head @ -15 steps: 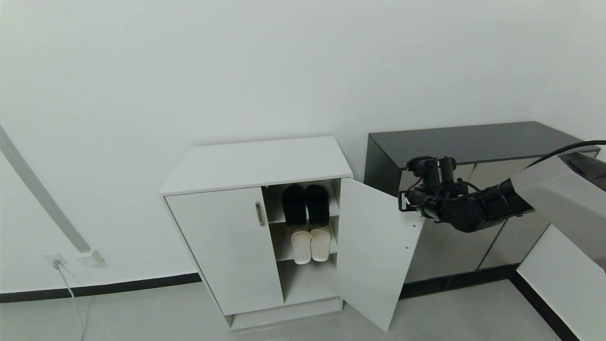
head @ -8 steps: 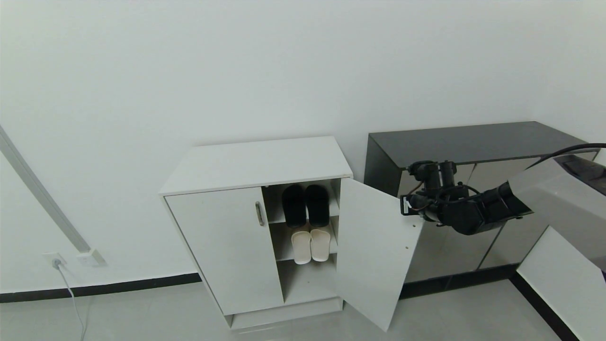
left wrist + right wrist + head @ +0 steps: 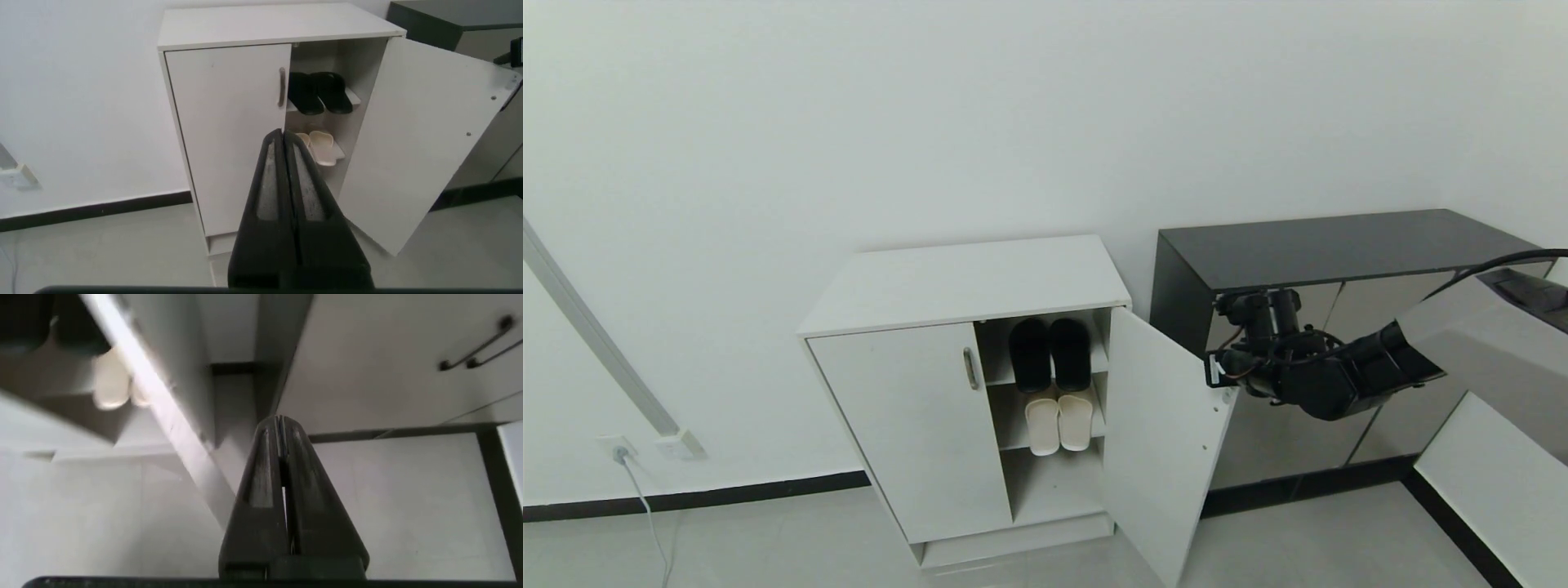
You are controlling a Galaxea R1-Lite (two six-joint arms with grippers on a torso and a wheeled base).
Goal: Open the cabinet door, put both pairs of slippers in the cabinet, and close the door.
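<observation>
- Head view takes in the whole white cabinet [image 3: 964, 282]. Its left door [image 3: 915, 425] is shut and its right door [image 3: 1168, 441] is swung out toward the robot's right. The right arm's end sits at that door's free upper edge, on its outer side.
- Right wrist view shows what the door hides from the head: the right gripper [image 3: 282, 425] has its fingers pressed together and holds nothing. It is just beside the door's edge, and whether it touches cannot be told.
- Left wrist view faces the cabinet front. The left gripper [image 3: 282, 137], fingers likewise pressed together and empty, hangs well apart from the shut door and its handle [image 3: 282, 86].
- Both pairs are inside the cabinet. The black slippers [image 3: 1051, 354] lie side by side on the top shelf, and the white slippers [image 3: 1058, 422] lie on the shelf below.
- A pale grey floor [image 3: 768, 547] meets a plain white wall [image 3: 931, 122] along a black skirting [image 3: 686, 496].
- A dark sideboard [image 3: 1331, 245] stands just beside the cabinet on the robot's right, and the open door covers part of its front.
- On the robot's left, a socket [image 3: 614, 445] with a cable [image 3: 649, 514] sits low on the wall under a slanting conduit [image 3: 596, 343].
</observation>
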